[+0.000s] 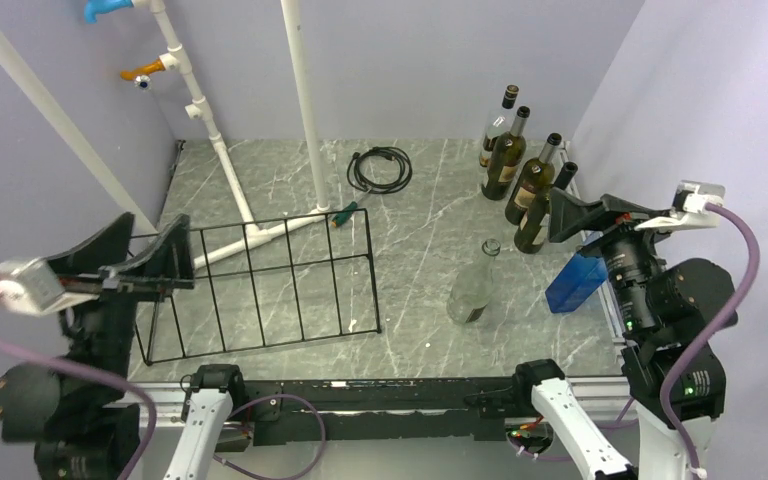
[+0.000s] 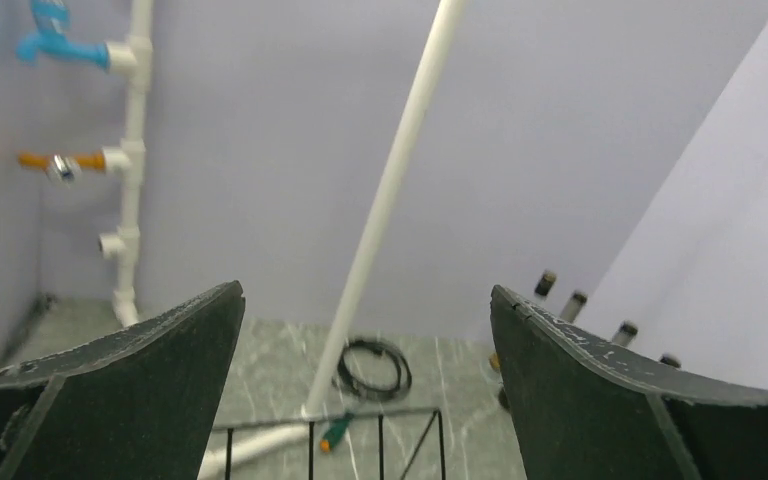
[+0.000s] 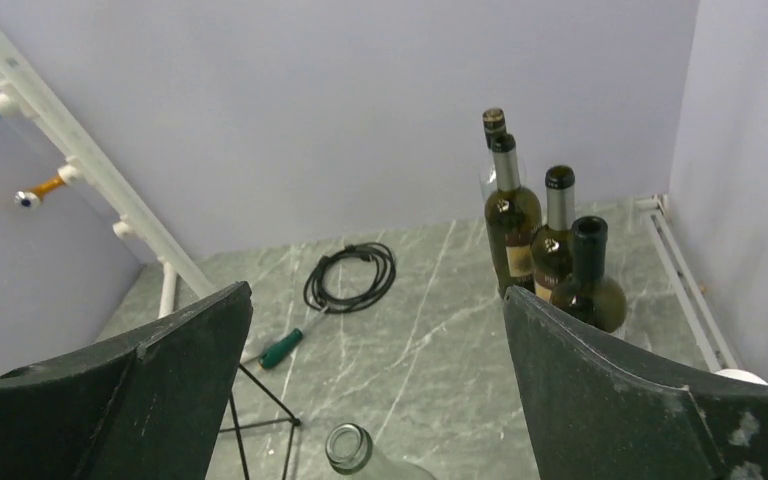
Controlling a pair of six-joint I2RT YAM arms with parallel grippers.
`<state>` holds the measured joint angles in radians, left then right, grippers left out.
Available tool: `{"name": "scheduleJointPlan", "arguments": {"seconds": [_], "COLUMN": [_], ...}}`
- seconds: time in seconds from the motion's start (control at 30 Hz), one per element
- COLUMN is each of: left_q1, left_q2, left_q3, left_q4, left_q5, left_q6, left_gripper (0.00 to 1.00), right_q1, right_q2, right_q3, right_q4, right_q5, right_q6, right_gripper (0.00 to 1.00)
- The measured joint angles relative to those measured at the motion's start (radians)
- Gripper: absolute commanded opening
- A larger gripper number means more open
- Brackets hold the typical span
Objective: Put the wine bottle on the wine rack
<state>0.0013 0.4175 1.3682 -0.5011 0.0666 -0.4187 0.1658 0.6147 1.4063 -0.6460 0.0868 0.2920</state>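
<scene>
From above, none of the job is done yet. The wine rack (image 1: 270, 285) sits at the lower left of the frame on the tabletop (image 1: 430, 215), with no bottle on its wire grid. The clear wine bottle (image 1: 475, 290) stands upright at lower centre, well apart from the rack and nearer your right arm. I take this lone bottle for the one to move. Three dark bottles (image 1: 520, 175) and a clear one stand grouped at upper right by the wall.

The left jaws hang over the rack's left end. The right jaws hover to the right of the clear bottle, near the group. You have the grasp, the carry and the laying-down all left to do.

A blue box (image 1: 575, 283) lies near the clear bottle on its right. A coiled black cable (image 1: 380, 168) is at upper centre, and a green-handled screwdriver (image 1: 348, 213) lies by the rack's far corner. White pipes (image 1: 210, 130) climb the upper left.

In the left wrist view, your jaws are spread wide with nothing between them. The rack's top edge shows at bottom centre.

In the right wrist view, these jaws are also wide apart and empty. The clear bottle's mouth shows at bottom centre, below the gap.

The tabletop is grey with pale marble veins, and it looks flat and smooth. Plain lilac walls close it in on three sides.
</scene>
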Motion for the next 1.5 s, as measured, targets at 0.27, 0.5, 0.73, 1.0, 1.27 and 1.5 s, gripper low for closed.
{"name": "scheduleJointPlan", "arguments": {"seconds": [0.27, 0.5, 0.73, 1.0, 1.27, 1.5], "left_q1": [0.0, 0.0, -0.003, -0.195, -0.672, -1.096], "left_q2": [0.049, 0.145, 0.208, 0.203, 0.305, 0.613], "left_q3": [-0.179, -0.243, -0.406, -0.539, -0.588, -0.565], "left_q4": [-0.028, 0.009, 0.149, 0.316, 0.485, 0.636], "left_q5": [0.113, 0.294, 0.523, 0.56, 0.348, 0.075], "left_q6": [-0.067, -0.106, -0.16, -0.188, -0.093, 0.182], "left_gripper": [0.99, 0.99, 0.99, 0.99, 0.99, 0.99], "right_q1": [0.0, 0.0, 0.0, 0.0, -0.001, -0.001], "right_q2": [0.067, 0.089, 0.073, 0.035, -0.031, -0.175], "right_q3": [0.002, -0.037, -0.162, -0.22, -0.249, -0.259], "right_q4": [-0.104, -0.166, -0.182, -0.183, -0.172, -0.127], "right_q5": [0.015, -0.016, -0.092, -0.185, -0.266, -0.323], "right_q6": [0.0, 0.046, 0.052, 0.019, -0.031, -0.067], "right_gripper": [1.0, 1.0, 1.0, 1.0, 1.0, 1.0]}}
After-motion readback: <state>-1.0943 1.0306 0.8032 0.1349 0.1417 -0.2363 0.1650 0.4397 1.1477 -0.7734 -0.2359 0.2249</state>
